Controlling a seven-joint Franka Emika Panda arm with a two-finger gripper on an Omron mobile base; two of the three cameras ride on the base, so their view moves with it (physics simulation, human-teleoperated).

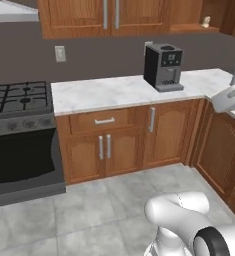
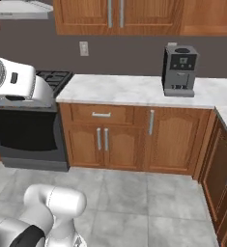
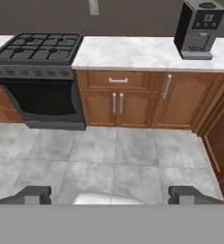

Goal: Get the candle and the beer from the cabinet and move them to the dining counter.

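Note:
The reddish-brown wall cabinet [image 1: 79,17] runs along the top of the left base view, its grey-handled doors shut. To their right an open section shows a plain shelf. On that shelf stands the candle [image 1: 206,21], tiny and pale cream. The same cabinet [image 2: 148,14] crosses the top of the right base view. The beer and the dining counter are out of view. In the hand view my gripper [image 3: 111,196] is open wide with nothing between its dark fingertips [image 3: 35,194]. It points at the floor and the lower units, far below the shelf.
A dark coffee machine [image 1: 163,66] stands on the marble worktop [image 1: 104,92]. A gas stove with an oven [image 1: 19,120] sits at the left under a range hood [image 2: 18,9]. Wooden lower units [image 3: 118,102] line the wall and turn a corner at the right. Grey floor tiles [image 3: 108,157] lie in front.

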